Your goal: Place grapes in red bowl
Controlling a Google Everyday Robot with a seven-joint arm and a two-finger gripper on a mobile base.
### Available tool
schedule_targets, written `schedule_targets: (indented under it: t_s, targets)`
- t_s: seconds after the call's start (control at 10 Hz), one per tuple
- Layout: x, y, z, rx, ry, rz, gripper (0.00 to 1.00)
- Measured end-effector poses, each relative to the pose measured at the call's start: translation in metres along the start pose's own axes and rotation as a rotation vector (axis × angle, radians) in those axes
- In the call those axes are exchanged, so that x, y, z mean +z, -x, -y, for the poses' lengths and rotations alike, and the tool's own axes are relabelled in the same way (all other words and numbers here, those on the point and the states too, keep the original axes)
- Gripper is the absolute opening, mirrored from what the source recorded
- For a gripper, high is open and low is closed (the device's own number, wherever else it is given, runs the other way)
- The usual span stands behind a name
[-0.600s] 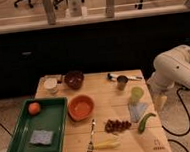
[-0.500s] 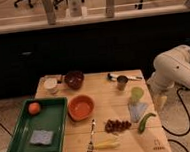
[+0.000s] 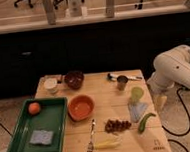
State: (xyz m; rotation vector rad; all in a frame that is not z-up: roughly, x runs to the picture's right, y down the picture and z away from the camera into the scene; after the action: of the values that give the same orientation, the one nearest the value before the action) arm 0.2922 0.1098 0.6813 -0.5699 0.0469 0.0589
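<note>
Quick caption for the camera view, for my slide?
Grapes lie on the table, outside the red bowl; gripper hangs just inside the table's right edge.

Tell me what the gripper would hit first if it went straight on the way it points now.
The gripper hangs by the table's right edge, pointing down. Straight on, it would likely meet that edge, or slip past just outside it; depth is unclear.

Robotics lab in an office-type bldg, not a home kitchen. Evidence: white robot arm (image 3: 176, 71) w/ gripper (image 3: 161, 102) hanging just inside the right edge of a lone wooden table (image 3: 102, 92), cables (image 3: 182, 108) on speckled floor (image 3: 11, 105), wheeled office chairs (image 3: 29, 1) behind glass partition (image 3: 92, 3) at top.
</note>
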Motion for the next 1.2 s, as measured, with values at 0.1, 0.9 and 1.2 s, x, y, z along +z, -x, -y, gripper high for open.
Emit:
schedule_targets:
  t_s: [0.1,0.9,1.2]
  targets:
    - [0.0,0.0,0.0,0.0,0.0,0.0,0.8]
    - [0.003,0.001,-0.005,-0.01,0.0,-0.005,0.8]
    - [0.016,0.003,-0.037,-0.043,0.003,-0.022,0.8]
